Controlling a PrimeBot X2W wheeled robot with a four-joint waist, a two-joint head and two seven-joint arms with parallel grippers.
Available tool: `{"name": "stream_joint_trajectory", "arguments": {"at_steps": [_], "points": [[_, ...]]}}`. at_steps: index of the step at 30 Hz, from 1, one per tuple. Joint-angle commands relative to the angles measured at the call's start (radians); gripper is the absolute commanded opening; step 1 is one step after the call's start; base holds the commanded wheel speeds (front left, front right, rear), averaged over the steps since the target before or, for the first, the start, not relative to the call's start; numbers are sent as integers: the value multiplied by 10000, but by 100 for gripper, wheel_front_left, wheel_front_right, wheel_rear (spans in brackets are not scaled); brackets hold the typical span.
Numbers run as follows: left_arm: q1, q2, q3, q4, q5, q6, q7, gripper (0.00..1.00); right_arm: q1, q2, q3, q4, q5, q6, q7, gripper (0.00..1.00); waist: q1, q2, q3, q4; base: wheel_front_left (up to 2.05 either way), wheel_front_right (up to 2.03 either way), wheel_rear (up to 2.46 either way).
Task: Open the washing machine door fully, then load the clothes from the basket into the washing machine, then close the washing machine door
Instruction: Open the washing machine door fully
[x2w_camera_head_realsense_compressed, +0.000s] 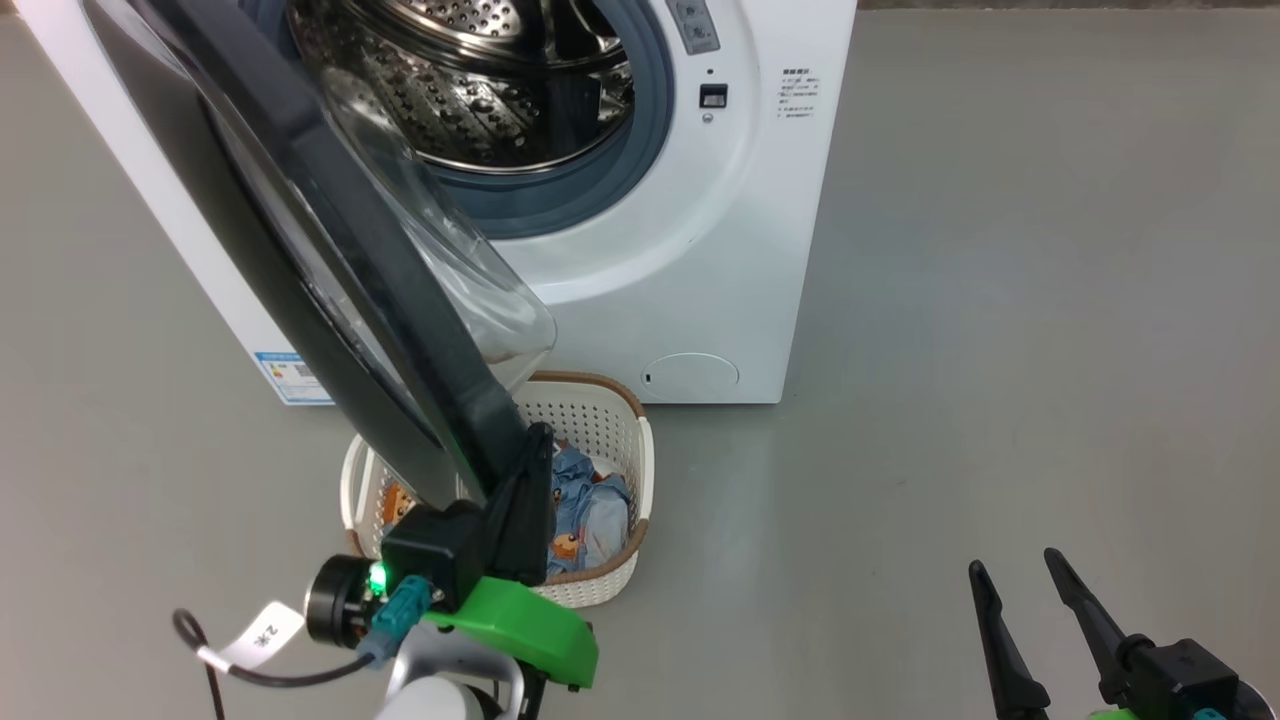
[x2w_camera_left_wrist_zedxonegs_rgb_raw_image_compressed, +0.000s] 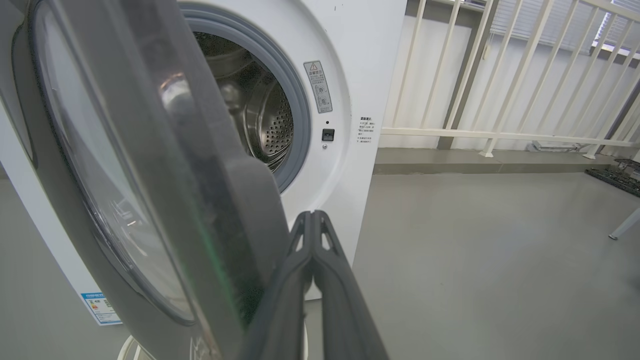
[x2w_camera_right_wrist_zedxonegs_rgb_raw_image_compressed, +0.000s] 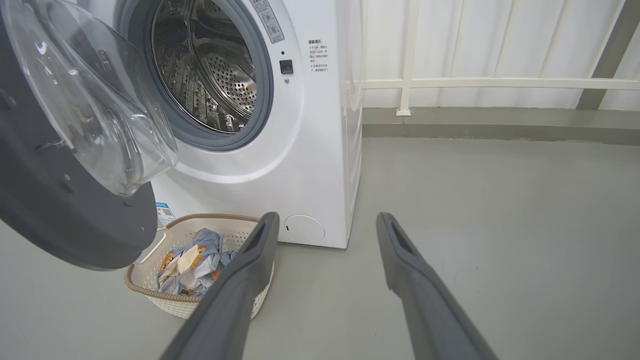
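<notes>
Cable tag (x2w_camera_head_realsense_compressed: 262, 632) reads "2"; washing machine (x2w_camera_head_realsense_compressed: 700, 250) stickers (x2w_camera_left_wrist_zedxonegs_rgb_raw_image_compressed: 318, 86) are illegible

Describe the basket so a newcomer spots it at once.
Find the big white washing machine. On the floor before it, under the open door, sits the basket. Only it is cream, perforated, brown-rimmed, holding blue bear-print clothes.

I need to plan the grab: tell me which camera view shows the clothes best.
The right wrist view: the clothes lie open to sight in the basket. In the head view the washing machine door and the left gripper hide part of them.
</notes>
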Motion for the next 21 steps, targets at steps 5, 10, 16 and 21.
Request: {"name": "stream_joint_trajectory", "arguments": {"at_steps": [5, 10, 16, 21], "points": [[81, 455, 636, -619, -7, 442, 133, 0, -331, -87, 138, -237, 63, 27, -92, 100, 0, 0, 180, 173, 0, 0, 0], [286, 604, 747, -879, 49, 675, 115, 0, -385, -87, 87, -184, 59, 27, -117, 100, 0, 0, 249, 303, 0, 0, 0], [548, 729, 801, -1233, 95, 878, 106, 0, -379, -87, 6, -166, 40, 27, -102, 100, 0, 0, 281, 562, 0, 0, 0], [851, 762, 845, -1551, 68, 1082, 98, 0, -357, -87, -42, -175, 9, 27, -72, 100, 0, 0, 254, 890, 0, 0, 0]]}}
